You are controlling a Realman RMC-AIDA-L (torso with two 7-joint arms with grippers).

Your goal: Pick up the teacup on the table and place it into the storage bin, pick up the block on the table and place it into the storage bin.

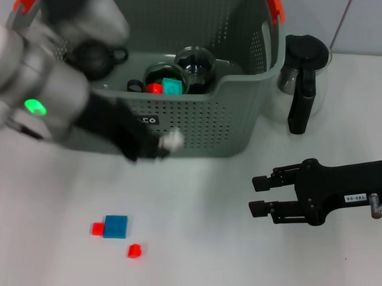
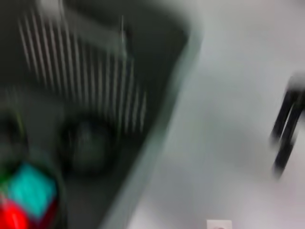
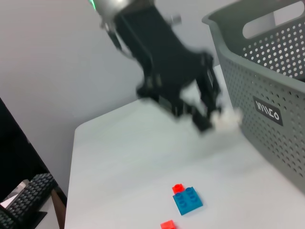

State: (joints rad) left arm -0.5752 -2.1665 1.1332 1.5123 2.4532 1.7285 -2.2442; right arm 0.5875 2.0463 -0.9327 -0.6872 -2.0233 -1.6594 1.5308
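The blue block (image 1: 115,226) lay on the white surface (image 1: 206,256) below and well apart from the left tool (image 1: 154,145), with two small red bricks (image 1: 98,228) beside it; glass teacups (image 1: 166,79) already sat in the storage bin (image 1: 198,127) just behind that tool. The left tool hung close to the bin's front wall, and its fingers were gripping a small white thing. Swinging up fast, it risked clipping the wall. The right tool (image 1: 262,195) rested empty, fingers spread, far off.
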